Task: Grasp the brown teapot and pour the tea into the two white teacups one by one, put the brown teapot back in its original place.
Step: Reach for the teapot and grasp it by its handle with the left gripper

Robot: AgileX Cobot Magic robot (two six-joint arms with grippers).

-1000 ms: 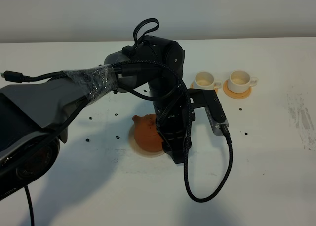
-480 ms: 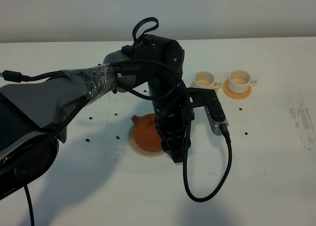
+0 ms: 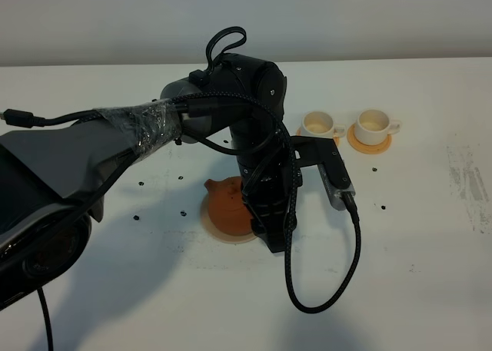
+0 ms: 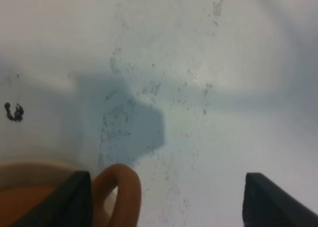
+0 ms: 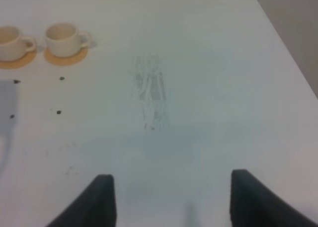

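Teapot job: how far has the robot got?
Done: nothing visible; the brown teapot sits on its tan coaster. In hand: the open left jaws straddle its loop handle. Left, apparently: closing, lifting, pouring into both white teacups, setting it back.

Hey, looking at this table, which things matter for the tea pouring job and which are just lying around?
For the job: brown teapot; tan coaster under it; nearer white teacup; farther white teacup; left end effector, open at the teapot's handle.
Just there: two orange coasters under the cups; black specks; scuff marks.
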